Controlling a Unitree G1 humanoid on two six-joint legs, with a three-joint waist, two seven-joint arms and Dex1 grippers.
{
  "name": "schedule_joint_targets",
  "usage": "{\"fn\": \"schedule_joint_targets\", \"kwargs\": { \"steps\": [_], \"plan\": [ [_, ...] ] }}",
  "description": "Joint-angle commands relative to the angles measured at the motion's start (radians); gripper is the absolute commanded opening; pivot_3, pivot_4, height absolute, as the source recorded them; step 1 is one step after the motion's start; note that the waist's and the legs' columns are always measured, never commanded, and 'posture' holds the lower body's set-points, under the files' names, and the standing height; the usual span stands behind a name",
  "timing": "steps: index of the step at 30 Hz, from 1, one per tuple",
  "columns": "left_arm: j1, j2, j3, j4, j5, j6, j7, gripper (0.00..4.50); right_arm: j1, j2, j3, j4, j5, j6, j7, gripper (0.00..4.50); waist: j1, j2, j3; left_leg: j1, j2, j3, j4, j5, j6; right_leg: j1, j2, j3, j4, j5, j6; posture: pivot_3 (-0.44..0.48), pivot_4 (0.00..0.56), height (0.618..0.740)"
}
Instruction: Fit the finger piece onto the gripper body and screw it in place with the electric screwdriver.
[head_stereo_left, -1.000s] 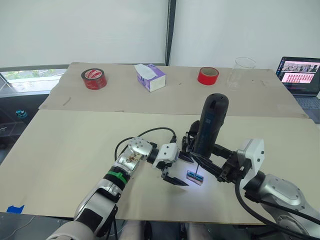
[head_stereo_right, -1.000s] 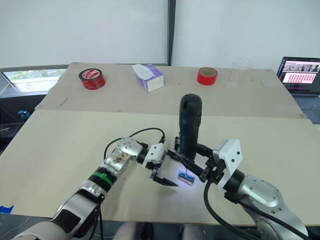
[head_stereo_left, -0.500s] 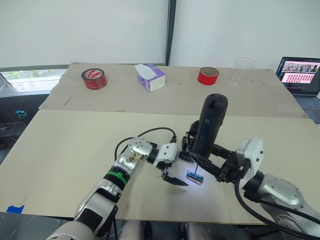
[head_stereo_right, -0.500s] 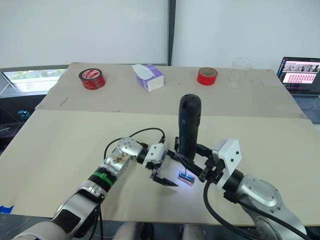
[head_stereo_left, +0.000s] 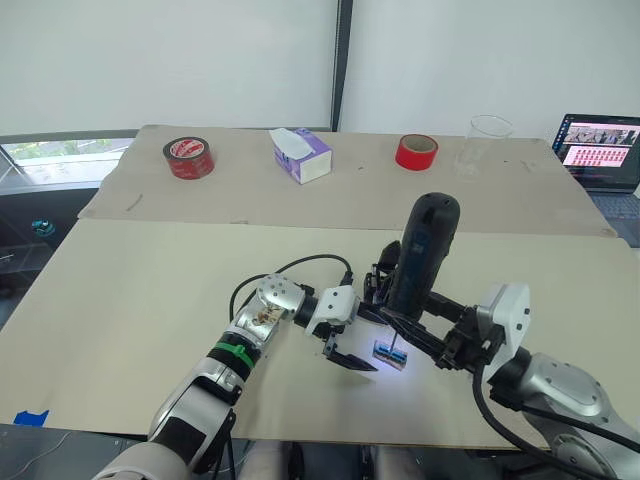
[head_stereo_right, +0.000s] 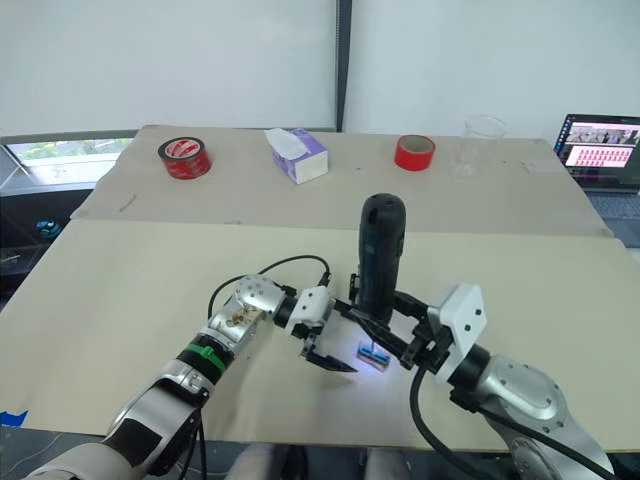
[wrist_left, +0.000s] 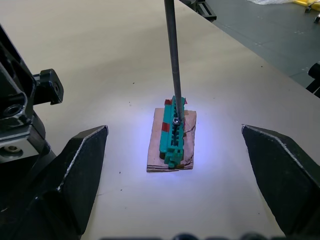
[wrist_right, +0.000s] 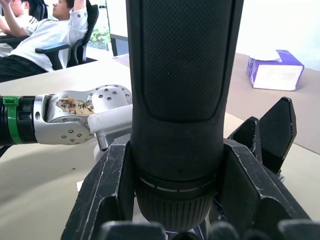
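Observation:
My right gripper is shut on the electric screwdriver, a thick black cylinder standing nearly upright. Its thin bit touches a screw on a small green-and-brown block lying in the tool's white light. My left gripper is open, its fingers spread wide on either side of that block without touching it. The gripper body, a chunky black block, sits just beyond the screwdriver; its pointed black parts show in the right wrist view. The finger piece is visible.
Along the back of the table stand a red tape roll, a purple-and-white tissue box, a second red tape roll and a clear glass. An open laptop sits far right. Seated people are behind.
The right wrist has shifted slightly to the right and the screwdriver's top moved a little with it. The left gripper and the green block have not moved.

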Motion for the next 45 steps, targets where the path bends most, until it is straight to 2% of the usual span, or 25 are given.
{"fn": "schedule_joint_targets", "kwargs": {
  "steps": [1,32,39,45],
  "plan": [
    [-0.028,-0.008,0.015,-0.01,-0.018,-0.007,0.001,4.5,0.0,0.009,-0.004,-0.004,-0.017,-0.041,0.006,1.9,0.0,0.0,0.0,0.0,0.0,0.0,0.0,0.0,0.0,0.0,0.0,0.0,0.0,0.0,0.0,0.0,0.15,0.74],
    [-0.021,-0.01,0.021,-0.02,-0.016,-0.008,0.005,4.5,-0.049,-0.01,-0.014,-0.004,0.012,0.012,-0.007,1.9,0.0,0.0,0.0,0.0,0.0,0.0,0.0,0.0,0.0,0.0,0.0,0.0,0.0,0.0,0.0,0.0,0.15,0.74],
    [-0.013,-0.009,0.022,-0.03,-0.019,0.001,0.006,4.5,-0.059,-0.013,-0.006,-0.047,0.003,0.005,-0.017,1.9,0.0,0.0,0.0,0.0,0.0,0.0,0.0,0.0,0.0,0.0,0.0,0.0,0.0,0.0,0.0,0.0,0.15,0.74],
    [0.022,0.029,0.048,-0.078,-0.038,0.042,0.02,4.5,-0.082,-0.048,-0.073,-0.149,0.121,0.084,-0.081,1.9,-0.003,0.0,0.0,0.0,0.0,0.0,0.0,0.0,0.0,0.0,0.0,0.0,0.0,0.0,0.0,0.0,0.15,0.74]
  ]
}}
